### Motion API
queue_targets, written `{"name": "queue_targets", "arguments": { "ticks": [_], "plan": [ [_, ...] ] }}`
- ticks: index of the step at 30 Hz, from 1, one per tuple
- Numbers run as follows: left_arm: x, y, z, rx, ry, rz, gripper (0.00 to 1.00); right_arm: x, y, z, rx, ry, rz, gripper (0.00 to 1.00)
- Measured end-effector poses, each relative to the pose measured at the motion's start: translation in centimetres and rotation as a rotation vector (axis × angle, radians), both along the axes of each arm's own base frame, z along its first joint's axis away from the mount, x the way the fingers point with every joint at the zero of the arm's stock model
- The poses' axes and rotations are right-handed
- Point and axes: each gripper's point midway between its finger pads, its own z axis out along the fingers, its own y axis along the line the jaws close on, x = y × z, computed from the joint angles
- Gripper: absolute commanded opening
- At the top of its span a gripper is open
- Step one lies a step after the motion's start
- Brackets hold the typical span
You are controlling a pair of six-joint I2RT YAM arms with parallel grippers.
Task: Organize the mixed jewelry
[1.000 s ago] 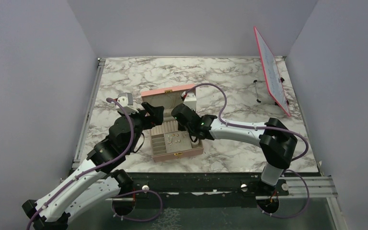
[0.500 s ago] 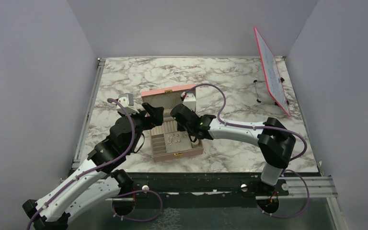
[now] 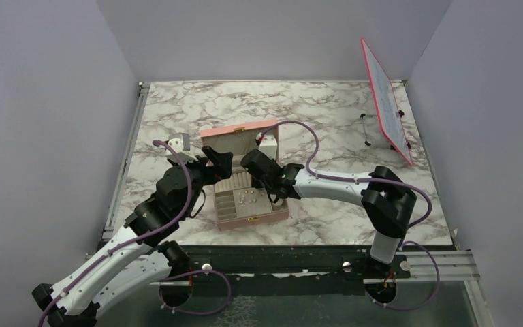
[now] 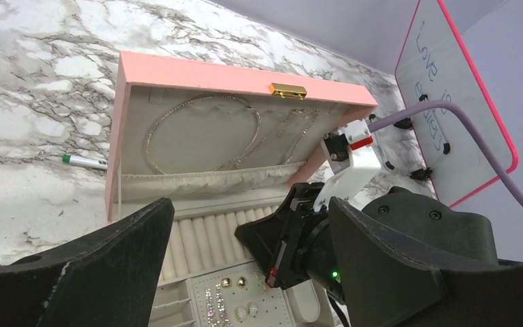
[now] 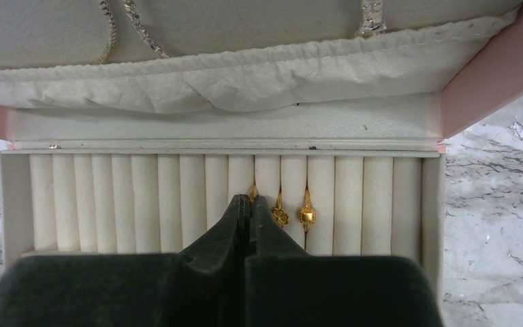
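Note:
The pink box (image 3: 252, 221) lies open with its lid (image 4: 197, 71) raised. Two gold rings, a clover one (image 5: 280, 216) and a square one (image 5: 306, 215), sit between the white ring rolls (image 5: 143, 197). My right gripper (image 5: 248, 199) is shut, tips down on the rolls. A third gold ring (image 5: 252, 193) peeks out at those tips; whether it is pinched I cannot tell. Gold studs (image 4: 226, 282) and crystal earrings (image 4: 211, 306) rest on the dotted pad. My left gripper (image 4: 252, 204) hangs open over the box's left side, holding nothing.
Necklaces (image 4: 201, 133) hang inside the lid above a cloth pocket (image 5: 245, 75). A green-tipped pen (image 4: 85, 162) lies on the marble left of the box. A pink-framed whiteboard (image 3: 386, 102) stands at the back right. Grey walls close in three sides.
The right arm has crept slightly to the left over the box. The left arm has stayed still.

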Motion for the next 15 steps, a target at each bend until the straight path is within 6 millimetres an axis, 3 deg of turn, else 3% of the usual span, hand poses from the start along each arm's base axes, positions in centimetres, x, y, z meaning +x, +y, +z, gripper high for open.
{"name": "queue_targets", "arguments": {
  "ticks": [5,10,15],
  "plan": [
    [-0.02,0.03,0.02,-0.001,-0.001,0.0,0.85,0.04,0.13,-0.19,-0.013,0.006,0.001,0.01],
    [-0.02,0.03,0.02,-0.001,-0.001,0.0,0.85,0.05,0.17,-0.12,-0.02,0.008,0.002,0.2],
    [-0.02,0.03,0.02,-0.001,-0.001,0.0,0.85,0.09,0.27,0.09,-0.015,0.007,0.001,0.26]
  ]
}}
